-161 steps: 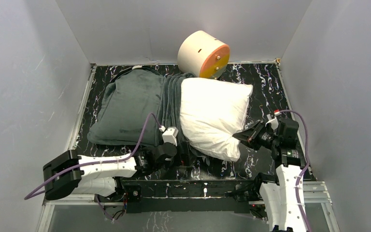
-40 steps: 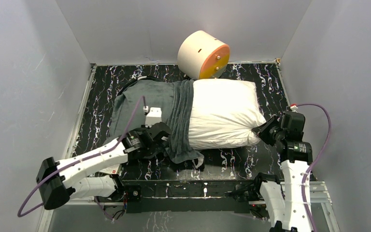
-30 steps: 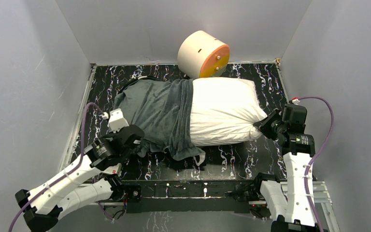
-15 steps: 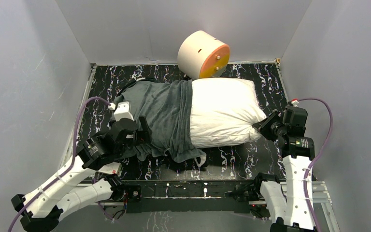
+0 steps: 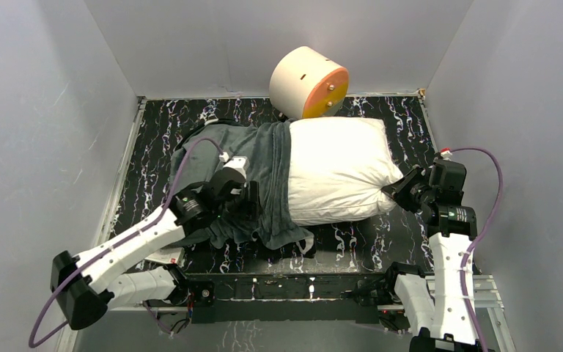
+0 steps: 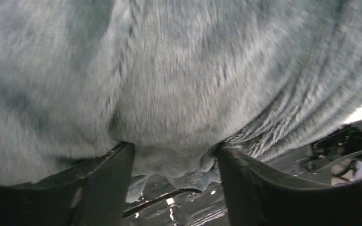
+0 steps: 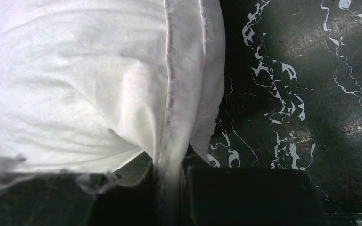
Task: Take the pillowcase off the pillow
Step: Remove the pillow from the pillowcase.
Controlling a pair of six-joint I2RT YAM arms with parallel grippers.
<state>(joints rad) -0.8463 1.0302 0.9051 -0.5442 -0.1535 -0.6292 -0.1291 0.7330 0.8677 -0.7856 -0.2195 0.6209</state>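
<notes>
Left jaws, shut a second ago, now stand spread over bunched grey plush of the pillowcase (image 5: 271, 169), closer to the pillow (image 5: 337, 169) — lining up a fresh grip, I judge. Right jaws keep pinching the pillow's corner seam — its left end stays sleeved, mid-desk (image 5: 403, 121).

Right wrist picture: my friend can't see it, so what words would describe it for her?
The right claw is pinched shut on the seamed edge of a plump white pillow that fills the left side. To the right lies a black table with white marble streaks.
</notes>
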